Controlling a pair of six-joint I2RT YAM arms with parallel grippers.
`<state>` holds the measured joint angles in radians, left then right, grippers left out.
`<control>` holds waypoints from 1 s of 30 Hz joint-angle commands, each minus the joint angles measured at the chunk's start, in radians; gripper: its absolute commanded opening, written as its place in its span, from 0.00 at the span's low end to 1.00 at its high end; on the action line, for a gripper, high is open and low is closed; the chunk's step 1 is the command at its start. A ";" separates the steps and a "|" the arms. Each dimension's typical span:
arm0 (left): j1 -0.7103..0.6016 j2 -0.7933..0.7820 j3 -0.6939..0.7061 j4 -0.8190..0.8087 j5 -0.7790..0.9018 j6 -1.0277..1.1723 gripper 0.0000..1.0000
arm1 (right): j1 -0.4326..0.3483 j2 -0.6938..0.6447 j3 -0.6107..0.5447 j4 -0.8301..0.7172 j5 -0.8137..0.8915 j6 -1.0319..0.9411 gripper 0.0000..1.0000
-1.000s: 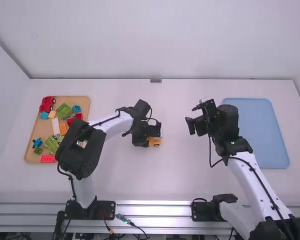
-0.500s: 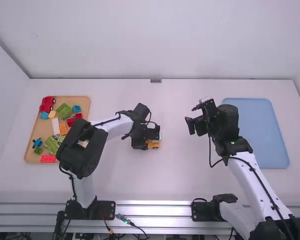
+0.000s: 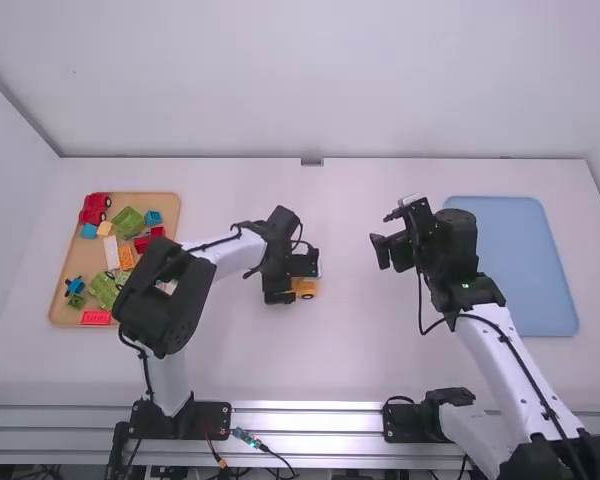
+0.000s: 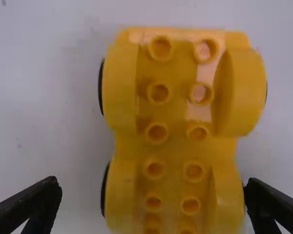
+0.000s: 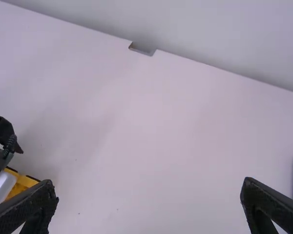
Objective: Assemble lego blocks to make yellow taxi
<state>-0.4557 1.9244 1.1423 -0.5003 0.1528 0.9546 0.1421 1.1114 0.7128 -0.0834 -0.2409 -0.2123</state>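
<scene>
Chassis (image 4: 176,141), studded, wheeled yellow plastic, sat seemingly on the white table (image 3: 340,350) b/w spread black fingers of L gripper (image 4: 151,184); R gripper (image 5: 149,184) was spread, empty. Good technique here meant opening wide 1st, then lifting clear without nudging the chassis.

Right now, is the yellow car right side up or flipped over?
Right side up: the yellow car has its studs facing up toward the left wrist camera.
</scene>
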 commanded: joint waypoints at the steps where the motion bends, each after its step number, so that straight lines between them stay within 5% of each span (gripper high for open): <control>1: -0.004 0.005 0.071 -0.048 -0.039 -0.060 0.99 | 0.003 -0.010 -0.010 0.009 -0.007 0.006 0.99; 9: 0.023 -0.009 0.384 -0.401 -0.054 -0.085 0.99 | 0.003 -0.010 -0.010 0.024 -0.027 0.005 0.99; 13: 0.084 -0.009 0.478 -0.425 -0.111 -0.223 0.99 | 0.003 -0.010 -0.010 0.025 -0.028 0.005 0.99; 30: 0.785 -0.030 0.552 -0.320 -0.014 -0.884 0.99 | 0.003 -0.010 -0.009 0.150 -0.025 0.028 0.99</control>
<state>0.2813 1.9236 1.6913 -0.8326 0.1116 0.2932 0.1421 1.1114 0.7128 0.0544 -0.2588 -0.1928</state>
